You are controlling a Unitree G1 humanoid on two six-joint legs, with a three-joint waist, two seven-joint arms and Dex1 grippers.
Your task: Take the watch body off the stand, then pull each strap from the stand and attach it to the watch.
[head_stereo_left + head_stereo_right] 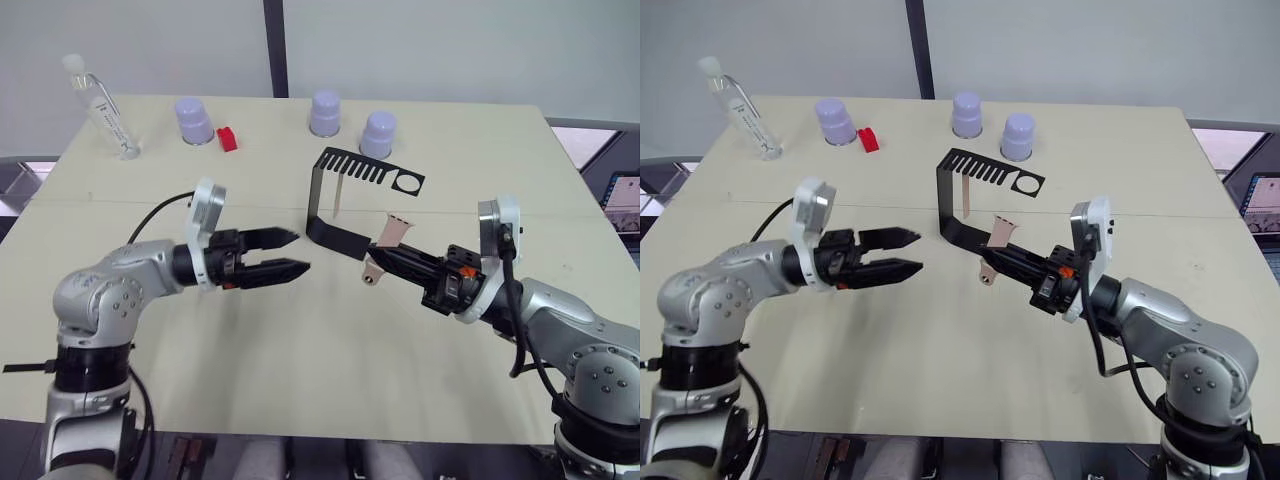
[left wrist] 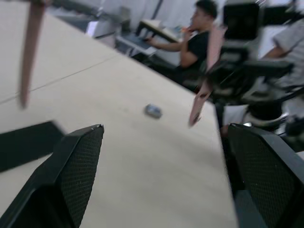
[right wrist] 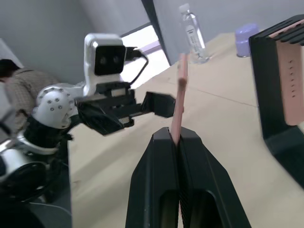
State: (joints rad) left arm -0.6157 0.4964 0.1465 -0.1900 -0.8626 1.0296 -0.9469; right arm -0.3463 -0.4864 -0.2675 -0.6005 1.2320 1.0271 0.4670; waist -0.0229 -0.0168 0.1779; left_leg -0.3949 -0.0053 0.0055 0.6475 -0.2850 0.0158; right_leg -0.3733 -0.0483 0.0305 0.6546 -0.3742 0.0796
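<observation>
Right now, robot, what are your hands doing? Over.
Right gripper shut on one pink strap, clear of the stand. Left gripper open. Other strap hangs on stand. Nothing between grippers.

Three upturned lilac cups (image 1: pixel 326 113), a red block (image 1: pixel 227 140) and a clear bottle (image 1: pixel 100 105) line the table's (image 1: pixel 300 340) far edge.

Even, soft light falls from overhead, leaving faint shadows on the desk (image 1: pixel 300 350). The left wrist view is smeared with blur; the head views stay sharp.
</observation>
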